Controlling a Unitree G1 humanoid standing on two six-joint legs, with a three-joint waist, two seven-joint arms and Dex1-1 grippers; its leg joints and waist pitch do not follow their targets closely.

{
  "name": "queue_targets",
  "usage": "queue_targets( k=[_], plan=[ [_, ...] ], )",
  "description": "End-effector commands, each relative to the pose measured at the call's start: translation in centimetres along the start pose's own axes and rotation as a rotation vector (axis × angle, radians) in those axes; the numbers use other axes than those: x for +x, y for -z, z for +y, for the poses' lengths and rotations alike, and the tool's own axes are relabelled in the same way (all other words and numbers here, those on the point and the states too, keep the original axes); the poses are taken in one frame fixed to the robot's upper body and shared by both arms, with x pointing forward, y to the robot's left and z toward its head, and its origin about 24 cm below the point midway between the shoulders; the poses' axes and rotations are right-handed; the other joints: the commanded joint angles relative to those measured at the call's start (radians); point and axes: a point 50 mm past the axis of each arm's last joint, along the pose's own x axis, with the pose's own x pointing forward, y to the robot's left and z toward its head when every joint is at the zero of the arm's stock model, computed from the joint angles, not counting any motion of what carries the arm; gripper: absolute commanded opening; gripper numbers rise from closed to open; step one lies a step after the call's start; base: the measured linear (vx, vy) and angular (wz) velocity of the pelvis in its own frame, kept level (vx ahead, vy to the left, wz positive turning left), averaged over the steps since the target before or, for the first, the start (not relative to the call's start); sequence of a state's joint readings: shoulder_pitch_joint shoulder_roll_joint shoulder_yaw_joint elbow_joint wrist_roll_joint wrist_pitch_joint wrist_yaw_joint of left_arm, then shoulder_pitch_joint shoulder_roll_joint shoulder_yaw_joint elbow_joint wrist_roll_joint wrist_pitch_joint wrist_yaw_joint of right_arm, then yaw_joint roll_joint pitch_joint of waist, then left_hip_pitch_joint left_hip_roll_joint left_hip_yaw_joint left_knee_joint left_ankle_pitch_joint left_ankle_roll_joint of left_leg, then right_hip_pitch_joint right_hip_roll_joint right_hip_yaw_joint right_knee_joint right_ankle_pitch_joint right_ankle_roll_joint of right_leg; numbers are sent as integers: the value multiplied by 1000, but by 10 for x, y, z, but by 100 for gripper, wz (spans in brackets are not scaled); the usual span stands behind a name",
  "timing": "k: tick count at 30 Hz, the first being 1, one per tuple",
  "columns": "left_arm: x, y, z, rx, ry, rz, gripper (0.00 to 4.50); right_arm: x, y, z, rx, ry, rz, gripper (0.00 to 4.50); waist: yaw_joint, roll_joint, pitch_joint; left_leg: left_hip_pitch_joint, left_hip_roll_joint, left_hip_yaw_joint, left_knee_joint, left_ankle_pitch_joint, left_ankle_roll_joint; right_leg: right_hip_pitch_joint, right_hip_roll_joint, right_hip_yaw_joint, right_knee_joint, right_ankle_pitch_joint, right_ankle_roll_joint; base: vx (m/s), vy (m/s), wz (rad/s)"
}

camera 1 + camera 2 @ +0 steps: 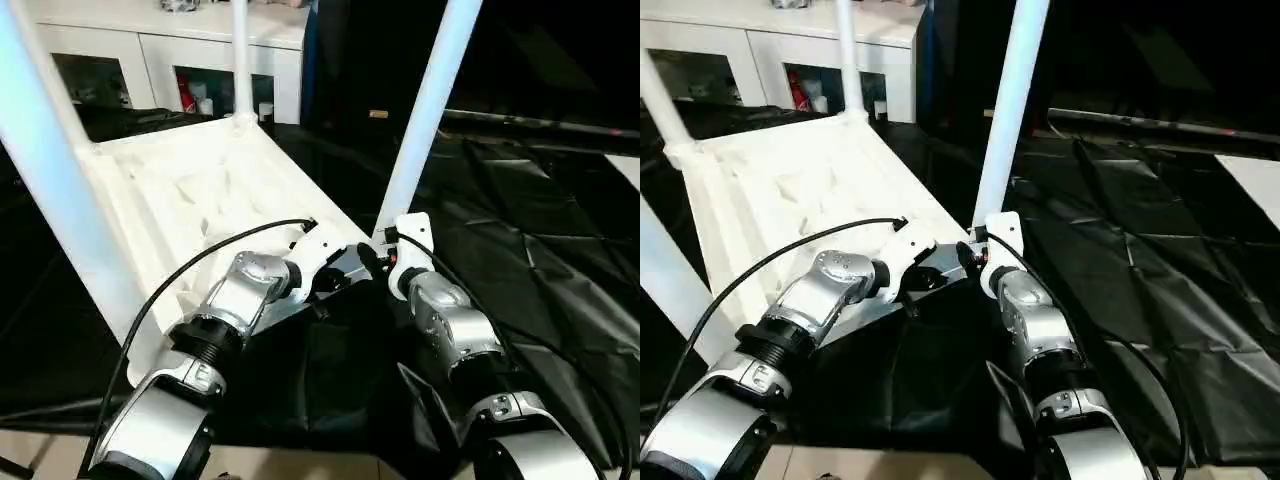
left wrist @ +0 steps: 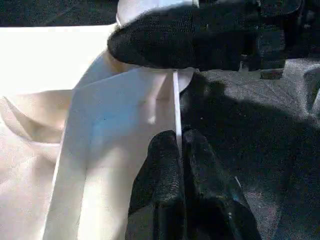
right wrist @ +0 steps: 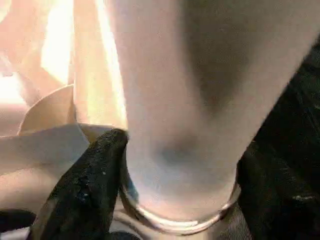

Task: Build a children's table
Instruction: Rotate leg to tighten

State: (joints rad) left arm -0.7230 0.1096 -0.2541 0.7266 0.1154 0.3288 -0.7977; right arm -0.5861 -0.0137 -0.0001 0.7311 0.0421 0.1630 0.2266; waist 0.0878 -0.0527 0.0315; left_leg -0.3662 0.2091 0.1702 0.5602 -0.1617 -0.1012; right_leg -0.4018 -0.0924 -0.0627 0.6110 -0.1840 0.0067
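Note:
The children's table lies upside down on the black-draped work table, its ribbed white tabletop [image 1: 200,190] facing up. Four white tube legs stand in corner sockets: one at the near right corner [image 1: 425,120], one at the far corner [image 1: 240,60], one at the far left and one at the near left [image 1: 50,170]. My left gripper [image 2: 178,137] is shut on the tabletop's thin rim [image 2: 176,100] beside the near right corner. My right gripper [image 3: 180,150] hugs the base of the near right leg [image 3: 185,75] just above its socket, one black finger [image 3: 85,185] pressed against the tube.
Black cloth [image 1: 540,230] covers the work table to the right and in front. A white cabinet [image 1: 160,45] with glass doors stands behind. A black cable [image 1: 180,280] loops from my left forearm. A pale surface [image 1: 625,165] shows at the far right edge.

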Motion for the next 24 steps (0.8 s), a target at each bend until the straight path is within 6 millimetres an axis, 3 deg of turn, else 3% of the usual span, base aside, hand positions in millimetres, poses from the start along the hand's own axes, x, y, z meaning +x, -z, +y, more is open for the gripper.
queue_targets(
  k=[1, 4, 11, 16, 18, 24],
  plan=[
    [9, -8, -15, 41, 111, -58, 0, 2, -2, 36, -52, -251, -10, 353, 2, -2, -50, 2, 11, 5, -60, -230, 22, 45, -43, 36, -83, -234, -146, 0, 0, 0],
    [-3, -1, -10, 65, 167, -61, 0, -11, -4, 26, -126, -399, -31, 392, 5, -2, -48, 5, 12, 5, -61, -256, 33, 45, -43, 35, -89, -267, -139, 0, 0, 0],
    [-27, 15, -8, 122, 349, -55, 0, -41, -3, 11, -211, -649, -28, 396, 3, 0, -44, 5, 19, 2, -67, -302, 37, 41, -45, 37, -92, -317, -147, 0, 0, 0],
    [-43, 20, -10, 118, 460, -56, 0, -54, -1, 3, -239, -743, -2, 396, 9, 2, -43, 12, 24, 5, -67, -296, 38, 35, -45, 39, -87, -276, -178, 0, 0, 0],
    [-48, 21, -11, 119, 497, -52, 0, -57, 1, 3, -241, -777, 15, 396, 11, 0, -44, 6, 22, 4, -67, -279, 35, 41, -44, 39, -82, -257, -179, 0, 0, 0],
    [-52, 23, -11, 119, 514, -54, 0, -61, 4, 4, -246, -830, 48, 396, 14, -1, -45, 8, 22, 6, -65, -263, 34, 40, -45, 39, -79, -237, -184, 0, 0, 0]
  ],
)
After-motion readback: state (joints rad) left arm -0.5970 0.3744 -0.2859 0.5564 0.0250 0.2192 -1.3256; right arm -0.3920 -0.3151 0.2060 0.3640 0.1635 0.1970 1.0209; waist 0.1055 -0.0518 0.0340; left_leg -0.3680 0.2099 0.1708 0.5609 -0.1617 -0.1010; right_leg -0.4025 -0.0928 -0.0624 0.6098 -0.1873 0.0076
